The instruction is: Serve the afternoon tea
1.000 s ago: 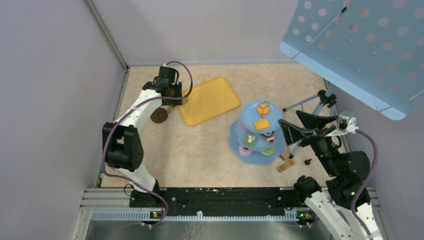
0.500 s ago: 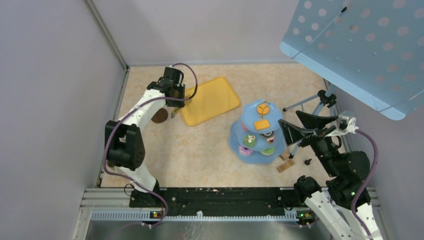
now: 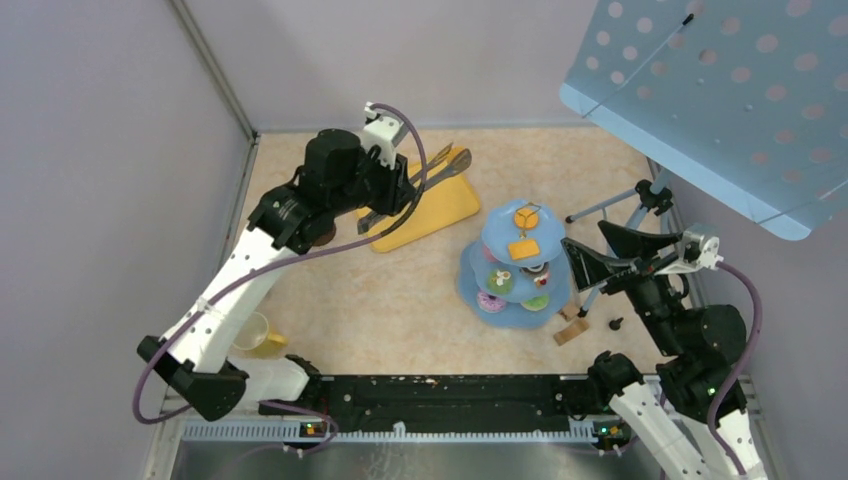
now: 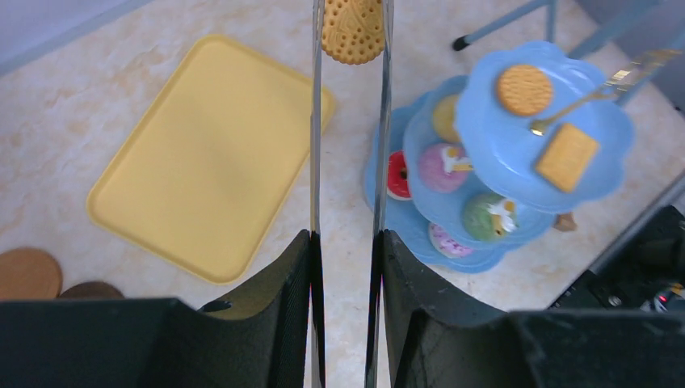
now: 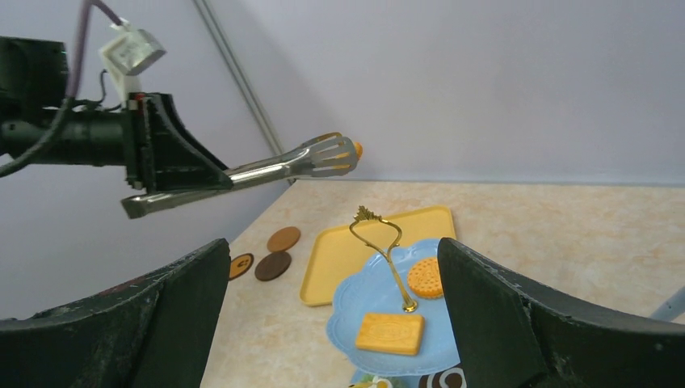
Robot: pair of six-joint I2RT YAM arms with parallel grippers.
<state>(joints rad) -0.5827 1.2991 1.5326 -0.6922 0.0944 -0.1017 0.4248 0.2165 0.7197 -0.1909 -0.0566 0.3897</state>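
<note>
One biscuit (image 4: 352, 31) sits in the tongs (image 4: 315, 121) my left gripper (image 4: 346, 239) clamps, over the tray (image 4: 202, 145). Next I should carry it toward five o'clock in the top view, onto the stand (image 3: 497, 240).

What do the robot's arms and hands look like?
The left arm and right arm are white tubes with chunky black joints. A purple cable runs along each. The left hand and right hand each have two wide black fingers.

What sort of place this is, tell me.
Likely a robot test bench: plain walls box in the table, left arm and right arm bolted at its edge, toy cakes on a stand.
</note>
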